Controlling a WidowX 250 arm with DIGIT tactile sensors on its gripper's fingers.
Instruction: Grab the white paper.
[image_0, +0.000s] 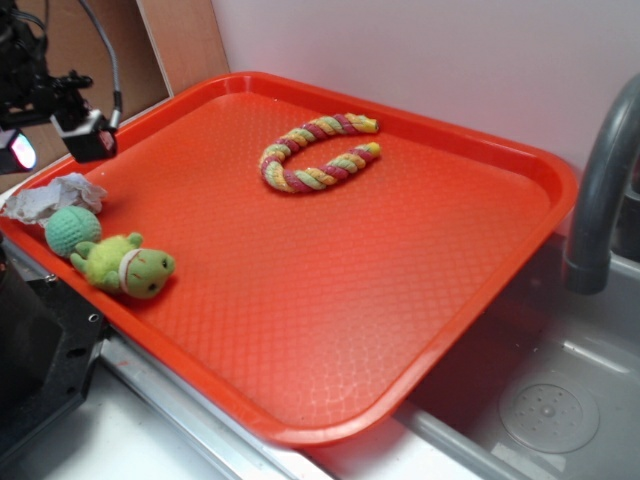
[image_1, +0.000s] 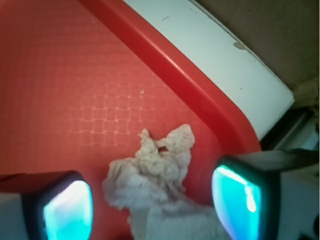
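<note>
The white paper (image_0: 52, 196) is a crumpled ragged wad lying at the left corner of the red tray (image_0: 330, 290). In the wrist view the white paper (image_1: 155, 175) lies on the tray between and below my two fingers, with a gap on each side. My gripper (image_0: 85, 135) hangs above the paper, a little to its far right in the exterior view. The gripper (image_1: 152, 205) is open, its teal-lit pads (image_1: 67, 212) spread wide and touching nothing.
A teal knitted ball (image_0: 72, 229) sits right beside the paper, and a green plush toy (image_0: 128, 266) lies next to that. A striped rope toy (image_0: 318, 152) curls at the tray's far side. The tray rim (image_1: 200, 85) runs close behind the paper. A grey faucet (image_0: 600, 190) and sink stand at right.
</note>
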